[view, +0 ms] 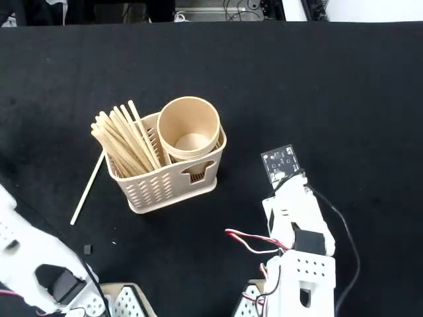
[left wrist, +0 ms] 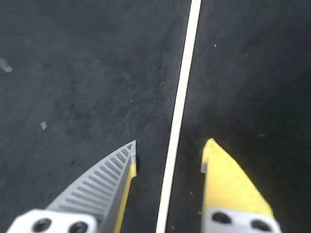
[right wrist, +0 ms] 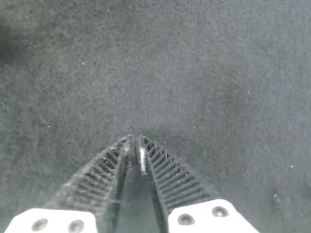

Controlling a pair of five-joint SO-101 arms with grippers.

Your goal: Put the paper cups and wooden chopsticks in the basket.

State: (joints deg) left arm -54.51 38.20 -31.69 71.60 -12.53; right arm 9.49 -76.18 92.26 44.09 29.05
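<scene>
Left gripper (left wrist: pixel 171 142) hangs wide open and holds nothing. One loose wooden chopstick (left wrist: pixel 184 73) lies on the black table (view: pixel 330 79), right between its two fingers. The stick points straight away from the gripper. It lies off to the left, away from the basket (view: pixel 165 181), where the paper cups (view: pixel 188 125) and other chopsticks (view: pixel 125 139) sit. Right gripper (right wrist: pixel 135 141) is closed tight, empty and farther off.

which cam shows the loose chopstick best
The left wrist view: it gives a close stretch of the loose chopstick inside the open left gripper. The high view shows another one beside the basket; the right wrist view faces cloth.
</scene>
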